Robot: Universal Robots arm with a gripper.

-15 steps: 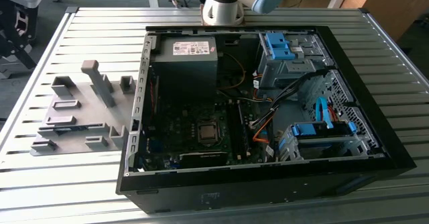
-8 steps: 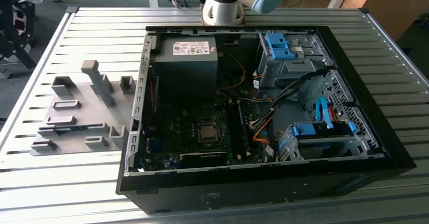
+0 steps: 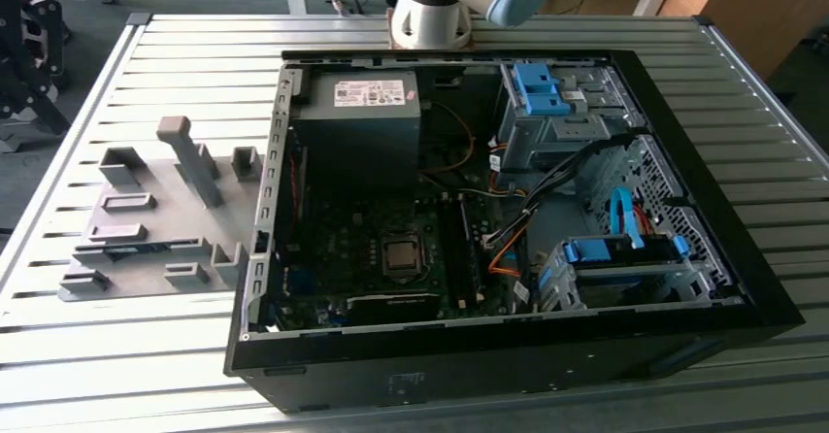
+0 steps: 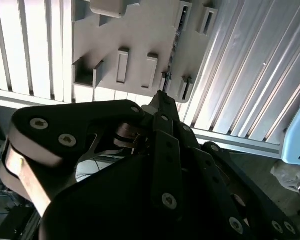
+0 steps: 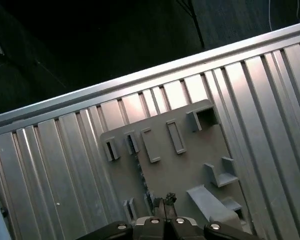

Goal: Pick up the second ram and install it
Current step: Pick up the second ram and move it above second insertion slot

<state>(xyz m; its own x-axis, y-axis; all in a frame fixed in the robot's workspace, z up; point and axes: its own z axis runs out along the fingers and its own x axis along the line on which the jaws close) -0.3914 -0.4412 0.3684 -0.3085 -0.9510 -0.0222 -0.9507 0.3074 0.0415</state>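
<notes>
The second ram is a thin blue-green strip standing on edge in a slot of the grey fixture plate, at the exterior view's left beside the open computer case. In the second wrist view the ram appears as a dark thin line between the fixture's blocks. In the first wrist view the ram runs along the plate near its low blocks. My gripper hangs well above the fixture, fingers shut and holding nothing. In the first wrist view the gripper points down close beside the strip's line.
The open black computer case lies on the slatted metal table, with its motherboard and long black memory slots exposed. Cables and blue drive brackets crowd the case's right side. Tall grey blocks rise from the fixture.
</notes>
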